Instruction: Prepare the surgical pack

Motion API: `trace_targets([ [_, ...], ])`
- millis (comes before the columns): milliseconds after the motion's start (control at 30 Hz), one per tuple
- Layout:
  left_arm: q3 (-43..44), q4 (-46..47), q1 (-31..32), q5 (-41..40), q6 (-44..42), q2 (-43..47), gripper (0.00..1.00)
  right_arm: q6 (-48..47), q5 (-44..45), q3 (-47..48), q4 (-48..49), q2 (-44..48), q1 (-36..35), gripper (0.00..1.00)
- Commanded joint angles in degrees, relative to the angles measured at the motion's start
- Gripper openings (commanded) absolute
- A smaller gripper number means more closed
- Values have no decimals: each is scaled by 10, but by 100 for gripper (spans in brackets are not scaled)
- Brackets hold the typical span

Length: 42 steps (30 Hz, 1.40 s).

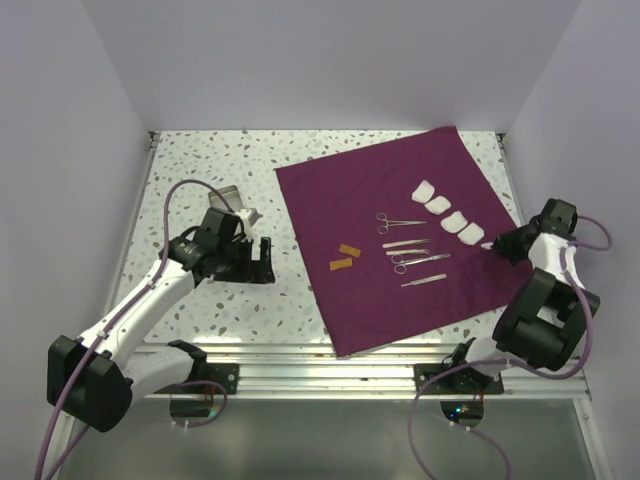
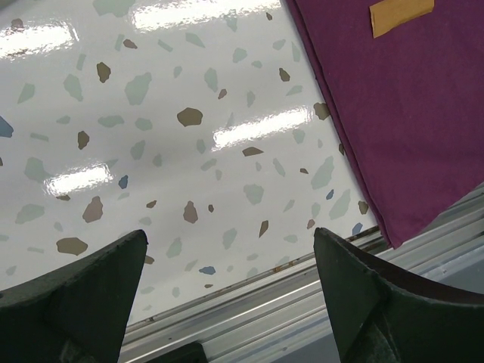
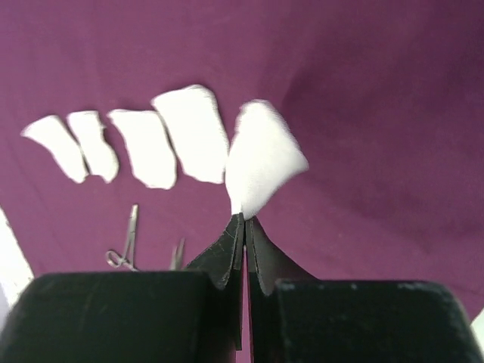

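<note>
The surgical pack's plum-purple cloth lies spread flat on the table. A diagonal row of white pads lies on it. Steel scissors-like instruments sit at its middle and two orange strips near its left edge. My right gripper hangs over the cloth's right side. In the right wrist view that gripper is shut on the near corner of one white pad, beside the other pads. My left gripper stands open with nothing between its fingers, over bare table left of the cloth.
A small shiny steel tray lies on the speckled table behind the left arm. A metal rail runs along the table's near edge. White walls close in the left, right and back sides.
</note>
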<state>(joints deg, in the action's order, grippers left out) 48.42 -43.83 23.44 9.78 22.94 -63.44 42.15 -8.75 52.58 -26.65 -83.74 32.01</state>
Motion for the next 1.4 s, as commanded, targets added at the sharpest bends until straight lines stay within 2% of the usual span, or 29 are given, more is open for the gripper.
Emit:
trace_targets([
  [0, -1, -5, 3, -4, -9, 3, 95, -5, -29, 16, -7, 23, 0, 0],
  [167, -3, 1, 4, 0, -6, -3, 95, -22, -103, 31, 73, -23, -19, 0],
  [400, -5, 2, 3, 0, -2, -12, 95, -30, -159, 61, 123, -89, -34, 0],
  [633, 7, -1, 3, -9, -10, -26, 95, -41, -166, 80, 136, -128, -34, 0],
  [933, 8, -1, 3, -11, -16, -29, 96, -48, -172, 47, 158, -153, -35, 0],
  [1367, 4, 4, 2, -7, -20, -33, 96, -77, -144, 65, 109, -176, -34, 0],
])
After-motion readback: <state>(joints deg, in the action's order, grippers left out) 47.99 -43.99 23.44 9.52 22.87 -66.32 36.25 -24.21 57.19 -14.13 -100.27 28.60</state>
